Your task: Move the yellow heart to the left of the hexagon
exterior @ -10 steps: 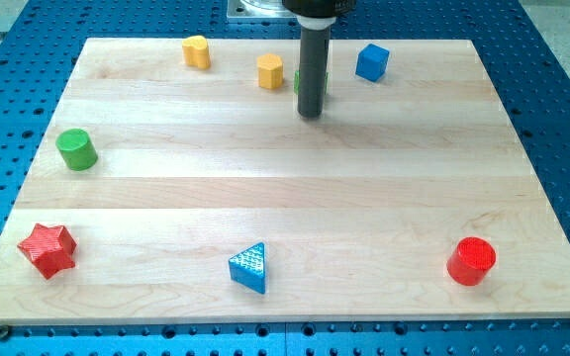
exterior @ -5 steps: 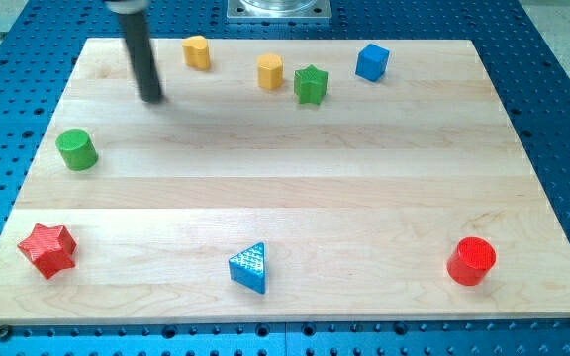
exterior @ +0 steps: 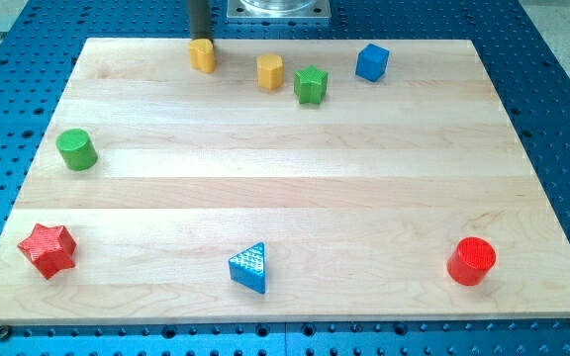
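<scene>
my tip at the view's top edge of the pale wooden desk, touching the yellow heart just below it; no jaws on the tool, only a dark rod, holding nothing; yellow hexagon to the tip's right, apart from the heart; green star and blue cube further right; blue perforated base around the desk

- I see a pale wooden board with lengthwise grain, evenly lit.
- Around all its edges lies a blue perforated metal table.
- A grey metal plate sits beyond the board's top edge.
</scene>
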`<state>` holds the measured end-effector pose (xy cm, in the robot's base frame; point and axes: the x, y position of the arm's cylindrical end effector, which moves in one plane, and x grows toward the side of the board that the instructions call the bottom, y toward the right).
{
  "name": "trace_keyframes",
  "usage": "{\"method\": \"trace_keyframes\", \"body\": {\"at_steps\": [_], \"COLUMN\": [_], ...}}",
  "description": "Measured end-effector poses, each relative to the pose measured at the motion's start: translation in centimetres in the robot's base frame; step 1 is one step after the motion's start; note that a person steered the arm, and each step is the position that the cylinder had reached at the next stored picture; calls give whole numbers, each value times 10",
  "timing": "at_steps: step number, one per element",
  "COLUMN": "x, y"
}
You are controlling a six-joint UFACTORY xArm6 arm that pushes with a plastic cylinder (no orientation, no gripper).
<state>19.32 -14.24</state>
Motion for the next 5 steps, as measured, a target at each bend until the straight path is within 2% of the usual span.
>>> {"method": "trace_keyframes", "body": {"at_steps": [1,2,3,4,5], "x": [14,33,14,19,80], "y": [-11,51,31,-74,-160]}}
